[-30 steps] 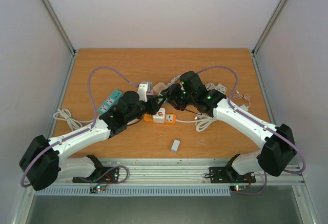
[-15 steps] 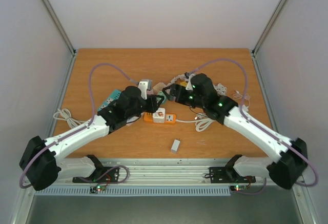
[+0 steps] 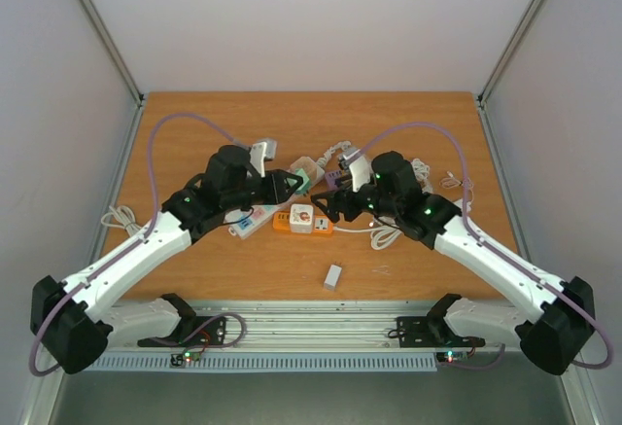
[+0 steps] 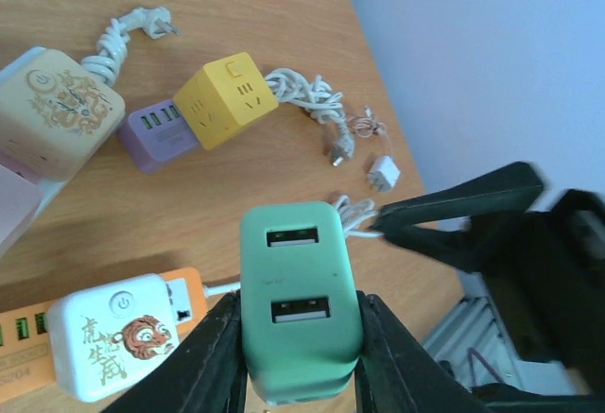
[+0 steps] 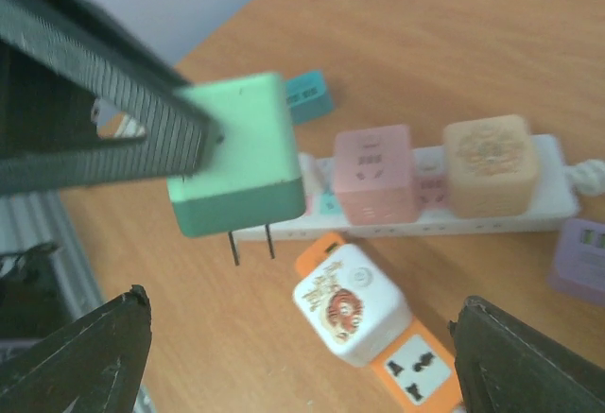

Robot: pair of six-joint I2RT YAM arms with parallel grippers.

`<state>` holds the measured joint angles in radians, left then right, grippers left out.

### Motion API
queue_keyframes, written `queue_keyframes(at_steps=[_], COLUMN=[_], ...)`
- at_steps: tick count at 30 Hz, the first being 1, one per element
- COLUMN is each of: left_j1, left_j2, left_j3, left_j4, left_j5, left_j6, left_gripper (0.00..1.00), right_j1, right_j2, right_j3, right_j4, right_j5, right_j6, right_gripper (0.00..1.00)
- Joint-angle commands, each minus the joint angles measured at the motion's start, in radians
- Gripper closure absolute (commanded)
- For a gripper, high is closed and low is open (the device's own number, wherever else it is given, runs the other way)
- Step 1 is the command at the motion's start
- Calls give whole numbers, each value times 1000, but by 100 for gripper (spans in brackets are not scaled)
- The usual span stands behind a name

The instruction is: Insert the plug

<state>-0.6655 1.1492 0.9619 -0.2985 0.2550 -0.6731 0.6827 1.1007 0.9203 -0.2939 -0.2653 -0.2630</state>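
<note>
My left gripper (image 4: 299,311) is shut on a green plug (image 4: 301,285), a two-port USB charger, clamping its sides. From the right wrist view the plug (image 5: 241,153) hangs above the table, its two prongs (image 5: 251,244) pointing down beside the orange power strip (image 5: 416,375). On that strip sits a white tiger-print adapter (image 5: 348,311). A white power strip (image 5: 558,200) behind it carries a pink cube (image 5: 375,172) and a beige cube (image 5: 490,163). My right gripper (image 5: 307,356) stands open, empty, just right of the plug (image 3: 303,184) in the top view.
A yellow cube (image 4: 230,99) and a purple USB cube (image 4: 154,135) lie with coiled white cords (image 4: 302,92) behind the strips. A small white block (image 3: 333,276) lies near the front edge. A teal strip end (image 5: 309,97) shows past the plug.
The right gripper has opened wide and drawn back from the plug. The left arm has risen a little, carrying the green plug raised off the table.
</note>
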Motion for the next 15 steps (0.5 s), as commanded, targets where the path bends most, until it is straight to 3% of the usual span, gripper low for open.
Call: queue_keyframes(at_steps=[1,4,10,13,15], left_j1=[26,36,46,53,57], left_j2=[-49,-56,-71,-75,-74], left_j3=[34,35,34,29,29], left_j4=[3,12,22,20,16], left_j5=[125,167,208,215,224], left_j6=[-62,-91,-129,-129,-131], left_gripper=[81,80,78,77,76], right_j1=[-2,1,1,0,1], right_j2=[62,121,194,208,220], right_j3=[67,106,160,172,184], right_j4=[1,20,57,66,45], right_j5=[-219,-272,-233,-264,-283], right_j6=[-112,-104,-90,-101,-126], right_gripper=[13,14,19,29,40])
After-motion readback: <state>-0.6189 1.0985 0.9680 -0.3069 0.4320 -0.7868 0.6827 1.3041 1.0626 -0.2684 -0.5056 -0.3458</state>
